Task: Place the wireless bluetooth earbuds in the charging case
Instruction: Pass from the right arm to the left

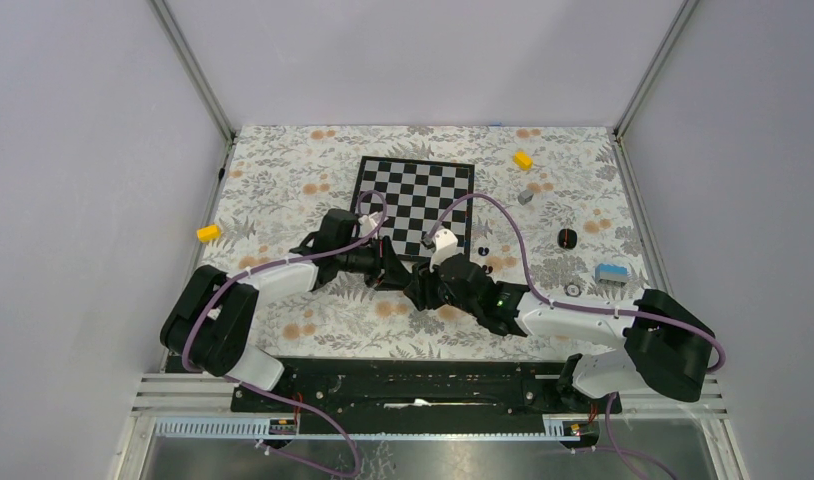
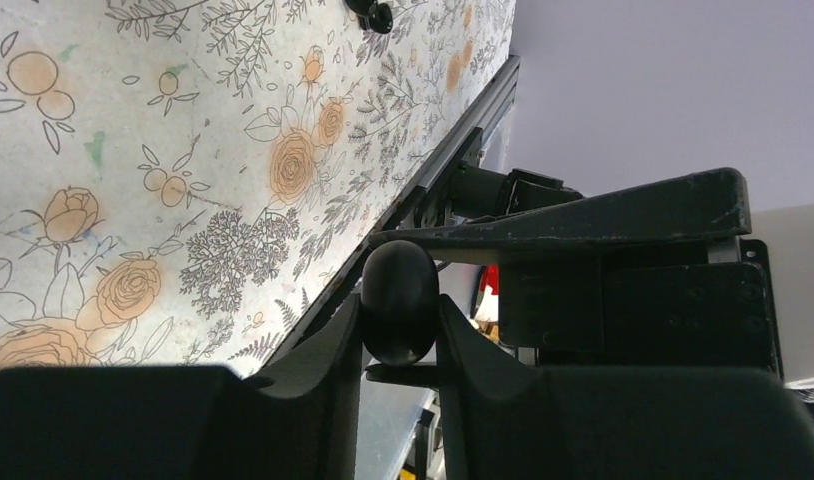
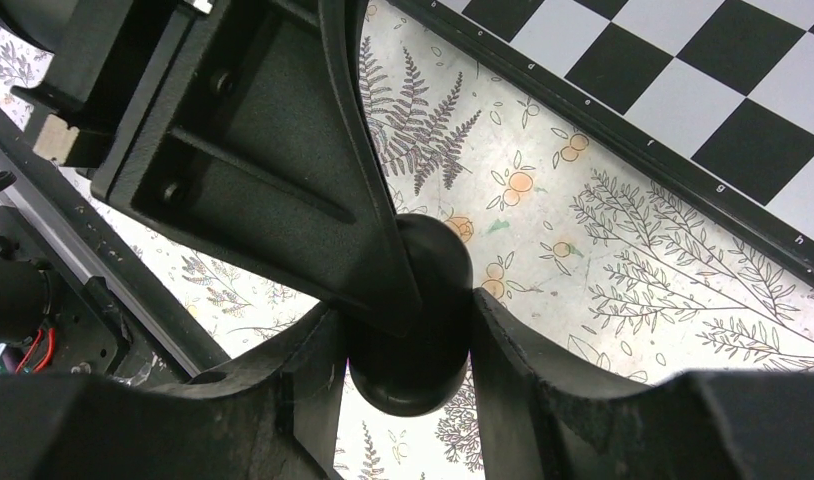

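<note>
The left gripper and right gripper were both clamped on the charging case, held above the worktop just off the chessboard's near edge. Hard, glossy and light, it looked slippery; pinching its broad sides seemed safest.

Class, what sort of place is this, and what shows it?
Probably a robot lab test cell: plain white panel walls enclose a floral-covered table, two robot arms are bolted at its edge, and a chessboard lies on it.
</note>
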Motion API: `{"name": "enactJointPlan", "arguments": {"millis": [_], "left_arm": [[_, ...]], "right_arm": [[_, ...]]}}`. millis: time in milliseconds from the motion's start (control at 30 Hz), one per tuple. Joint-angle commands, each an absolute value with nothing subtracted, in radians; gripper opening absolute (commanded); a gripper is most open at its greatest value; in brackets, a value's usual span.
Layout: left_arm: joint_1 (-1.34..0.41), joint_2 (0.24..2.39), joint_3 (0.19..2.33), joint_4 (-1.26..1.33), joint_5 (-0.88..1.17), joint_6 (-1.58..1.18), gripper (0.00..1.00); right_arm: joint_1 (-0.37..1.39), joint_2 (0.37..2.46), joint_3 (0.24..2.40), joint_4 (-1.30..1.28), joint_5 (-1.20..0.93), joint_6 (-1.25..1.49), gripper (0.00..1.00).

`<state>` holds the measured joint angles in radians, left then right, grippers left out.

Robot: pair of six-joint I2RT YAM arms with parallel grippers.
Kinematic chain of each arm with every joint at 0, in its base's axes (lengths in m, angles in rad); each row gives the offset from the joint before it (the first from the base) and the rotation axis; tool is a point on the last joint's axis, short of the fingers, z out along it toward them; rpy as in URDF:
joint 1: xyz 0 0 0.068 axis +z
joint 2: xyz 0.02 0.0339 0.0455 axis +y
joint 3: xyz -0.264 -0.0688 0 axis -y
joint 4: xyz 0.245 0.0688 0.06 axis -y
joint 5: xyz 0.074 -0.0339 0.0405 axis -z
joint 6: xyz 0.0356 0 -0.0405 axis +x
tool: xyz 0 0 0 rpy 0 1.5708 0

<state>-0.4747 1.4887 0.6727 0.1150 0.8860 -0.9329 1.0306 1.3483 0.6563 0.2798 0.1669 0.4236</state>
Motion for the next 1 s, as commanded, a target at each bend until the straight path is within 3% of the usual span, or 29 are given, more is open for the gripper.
{"name": "enactJointPlan", "arguments": {"millis": [0, 33, 100, 267, 400, 533, 767, 867, 967], "left_arm": [[-0.480, 1.487, 0.695, 0.142, 0.898, -0.913, 0.17], [-0.480, 1.487, 0.694, 0.143, 0.898, -0.914, 0.10], [-0.480, 1.485, 0.693, 0.141, 0.899, -0.919, 0.00], [-0.479, 1.474, 0.709, 0.100, 0.869, -0.933, 0.00], [-0.475, 1.478, 0.769, -0.032, 0.801, -0.942, 0.00], [-0.474, 1.490, 0.846, -0.148, 0.763, -0.945, 0.00], [-0.471, 1.502, 0.894, -0.236, 0.746, -0.944, 0.00], [-0.462, 1.495, 0.884, -0.222, 0.775, -0.945, 0.00], [-0.436, 1.478, 0.861, -0.197, 0.814, -0.945, 0.00]], "right_arm": [[1.031, 1.330, 0.676, 0.321, 0.196, 0.428, 0.40], [1.031, 1.329, 0.680, 0.314, 0.197, 0.431, 0.41], [1.031, 1.323, 0.682, 0.302, 0.204, 0.435, 0.55], [1.031, 1.287, 0.691, 0.254, 0.221, 0.432, 0.87], [1.032, 1.222, 0.702, 0.167, 0.253, 0.431, 0.95], [1.032, 1.163, 0.723, 0.079, 0.301, 0.402, 0.91], [1.030, 1.111, 0.741, 0.033, 0.383, 0.482, 0.67], [0.979, 1.096, 0.721, 0.085, 0.278, 0.578, 0.56], [0.897, 1.095, 0.689, 0.161, 0.135, 0.662, 0.52]]}}
